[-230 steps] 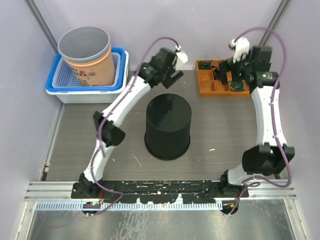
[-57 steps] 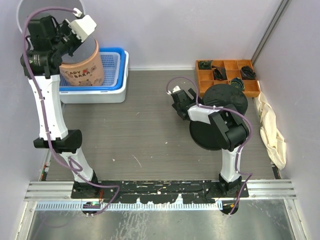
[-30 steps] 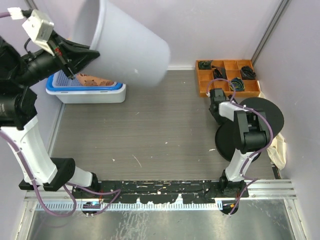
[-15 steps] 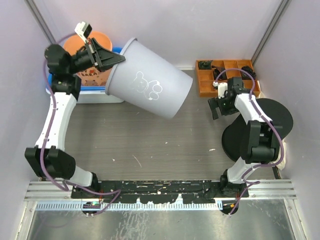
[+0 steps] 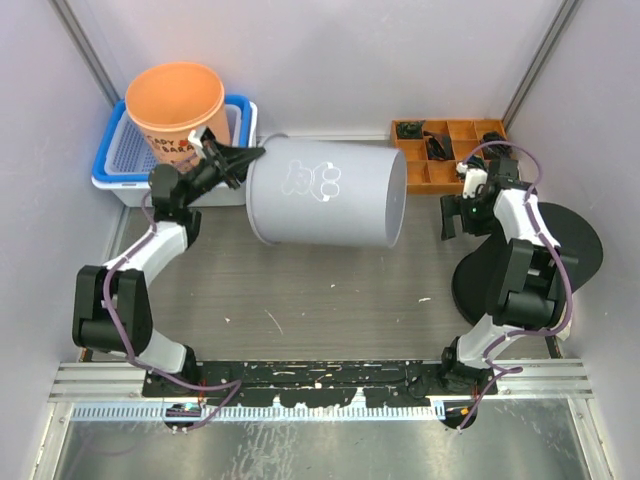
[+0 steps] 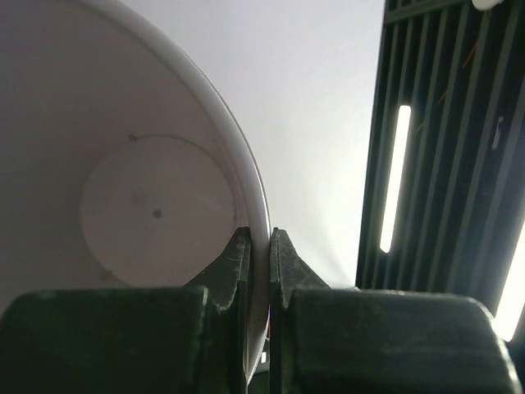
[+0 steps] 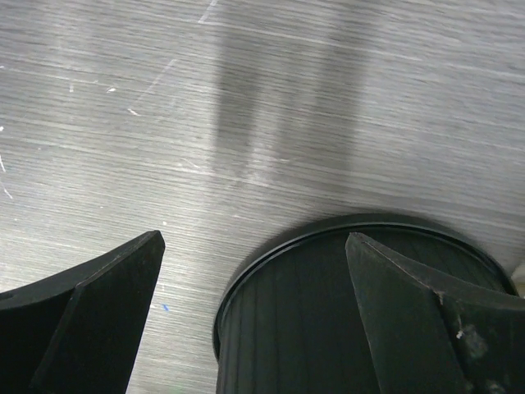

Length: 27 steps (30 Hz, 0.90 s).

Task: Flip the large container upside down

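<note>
Left gripper (image 5: 236, 160) is pinching the rim of the large white container (image 5: 325, 195), with 2 fingers (image 6: 238, 263) squeezing the wall from inside and outside. Container is lying on its side in the upper centre of the frame. Its long axis is running left-right, mouth facing left toward that gripper, base pointing right (roughly half the flip left, I judge). It is sitting between the blue basket (image 5: 120, 181) and the orange parts tray (image 5: 425, 178). Cannot tell whether it is touching the table (image 5: 300, 290). Right gripper (image 5: 452, 218) is farther off, jaws spread, hanging beside the black container (image 5: 575, 250).
</note>
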### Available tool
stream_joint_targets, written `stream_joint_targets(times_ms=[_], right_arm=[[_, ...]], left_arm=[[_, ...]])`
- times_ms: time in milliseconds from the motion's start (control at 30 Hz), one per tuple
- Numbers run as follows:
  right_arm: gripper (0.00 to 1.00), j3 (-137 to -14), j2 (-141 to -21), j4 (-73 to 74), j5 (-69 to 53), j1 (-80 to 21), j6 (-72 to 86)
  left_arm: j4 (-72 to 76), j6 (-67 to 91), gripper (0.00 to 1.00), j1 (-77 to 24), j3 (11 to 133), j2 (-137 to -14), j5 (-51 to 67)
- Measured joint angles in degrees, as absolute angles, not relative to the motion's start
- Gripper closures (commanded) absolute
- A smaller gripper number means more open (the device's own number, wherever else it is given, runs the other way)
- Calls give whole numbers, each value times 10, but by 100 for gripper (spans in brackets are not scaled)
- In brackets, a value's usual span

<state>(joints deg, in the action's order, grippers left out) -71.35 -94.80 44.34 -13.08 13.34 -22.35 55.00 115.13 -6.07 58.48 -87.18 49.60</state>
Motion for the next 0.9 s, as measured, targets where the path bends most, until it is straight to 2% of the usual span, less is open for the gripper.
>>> stream_joint_targets(times_ms=[100, 267, 633, 900], right_arm=[[0, -721, -949, 448, -132, 155, -223], [0, -722, -949, 446, -124, 164, -222], [0, -691, -948, 431, -106, 161, -207], [0, -691, -948, 425, -98, 161, -196]], left_arm=[[574, 1165, 100, -67, 497, -857, 483], [596, 1168, 100, -68, 422, -880, 466], [677, 1183, 100, -81, 377, -972, 406], [777, 1203, 100, 16, 353, -1049, 482]])
